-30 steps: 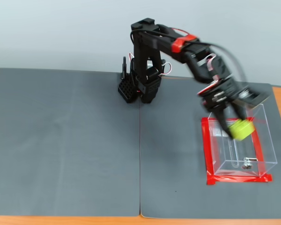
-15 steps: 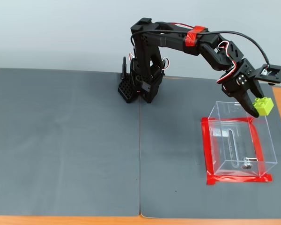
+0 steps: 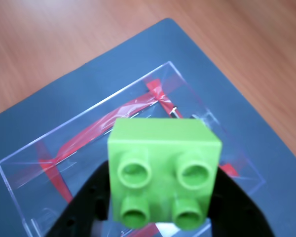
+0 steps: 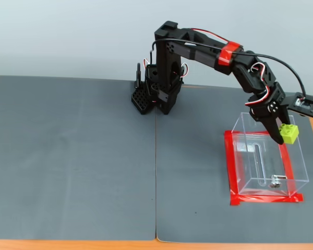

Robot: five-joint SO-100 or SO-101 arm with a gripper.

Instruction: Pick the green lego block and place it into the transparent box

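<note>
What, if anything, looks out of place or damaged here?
Nothing stands out. The gripper holds the green lego block squarely above the transparent box, which sits upright and intact inside its red tape.

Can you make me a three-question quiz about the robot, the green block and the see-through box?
1. Where is the green lego block?
A. On the mat
B. In the gripper
C. On the box floor

2. How many studs does the block show in the wrist view?
A. Two
B. Four
C. Six

3. What does the transparent box hold?
A. No block yet
B. The green block
C. Two blocks

Answers: 1 B, black fingers pinch it above the box; 2 B, four round studs face the camera; 3 A, only a slot and screw show.
</note>
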